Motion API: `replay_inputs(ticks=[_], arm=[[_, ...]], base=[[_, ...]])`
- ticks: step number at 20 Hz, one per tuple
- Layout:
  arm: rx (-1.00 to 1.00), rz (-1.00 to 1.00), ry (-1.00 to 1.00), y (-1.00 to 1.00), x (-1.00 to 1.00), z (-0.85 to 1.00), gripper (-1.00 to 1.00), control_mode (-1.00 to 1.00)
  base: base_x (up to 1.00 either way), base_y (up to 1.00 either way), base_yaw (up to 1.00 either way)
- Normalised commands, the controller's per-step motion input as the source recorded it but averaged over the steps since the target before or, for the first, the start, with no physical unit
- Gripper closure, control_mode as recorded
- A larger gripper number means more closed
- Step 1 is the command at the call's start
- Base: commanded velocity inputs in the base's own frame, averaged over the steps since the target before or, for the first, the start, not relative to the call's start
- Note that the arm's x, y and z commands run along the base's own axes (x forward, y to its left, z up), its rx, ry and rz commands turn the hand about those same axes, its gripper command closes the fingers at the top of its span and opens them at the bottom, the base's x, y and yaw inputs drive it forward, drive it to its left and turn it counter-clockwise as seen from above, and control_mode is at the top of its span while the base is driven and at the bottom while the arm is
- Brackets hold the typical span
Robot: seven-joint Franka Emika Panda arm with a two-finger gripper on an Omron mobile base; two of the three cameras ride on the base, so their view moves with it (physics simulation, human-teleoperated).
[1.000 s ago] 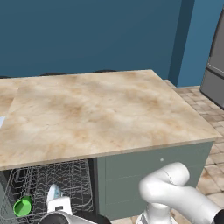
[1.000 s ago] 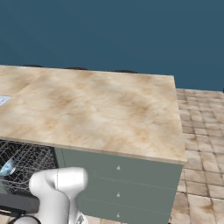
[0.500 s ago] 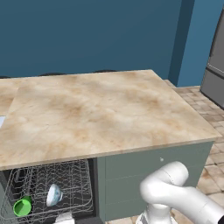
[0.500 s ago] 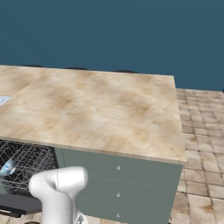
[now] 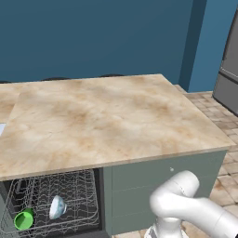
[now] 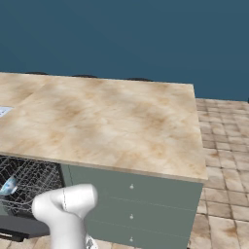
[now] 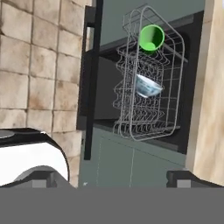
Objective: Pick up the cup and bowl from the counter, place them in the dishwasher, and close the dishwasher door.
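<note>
The green cup (image 5: 23, 219) and the pale blue-white bowl (image 5: 57, 207) both lie in the silver wire rack (image 5: 69, 195) of the dishwasher (image 7: 105, 74), under the counter (image 5: 102, 116). In the hand view the cup (image 7: 152, 38) lies at one end of the rack and the bowl (image 7: 147, 85) rests on its side near the middle. The dishwasher door (image 7: 89, 100) hangs open, seen edge-on as a dark strip. My gripper (image 7: 114, 180) is held back from the rack, open, with nothing between its wide-set fingertips (image 7: 41, 179). The bowl (image 6: 8, 186) also peeks through the rack wires in the right base view.
Grey-green drawer fronts (image 6: 136, 199) stand beside the dishwasher. Tiled floor (image 6: 223, 160) spreads out to the right of the island. A grey fridge (image 5: 228, 79) stands at the far right. A small white object (image 6: 4, 111) lies at the counter's left edge.
My hand has pulled back from the rack and dropped past the bottom edge of the left base view. The bowl stays in the rack beside the cup.
</note>
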Motion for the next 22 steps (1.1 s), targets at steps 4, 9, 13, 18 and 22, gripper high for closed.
replay_inputs(ticks=[4,9,13,18,22], arm=[[0.00,0.00,-0.09,-0.28,0.00,-0.07,-1.00,-1.00],[0.00,0.00,-0.09,-0.18,0.00,-0.16,-1.00,-1.00],[0.00,0.00,-0.09,-0.22,0.00,-0.12,-1.00,-1.00],[0.00,0.00,-0.10,-0.14,0.00,-0.19,-1.00,-1.00],[0.00,0.00,-0.11,-0.12,0.00,-0.14,-1.00,-1.00]], base=[[0.00,0.00,0.00],[0.00,0.00,0.00],[0.00,0.00,0.00],[0.00,0.00,0.00],[0.00,0.00,0.00]])
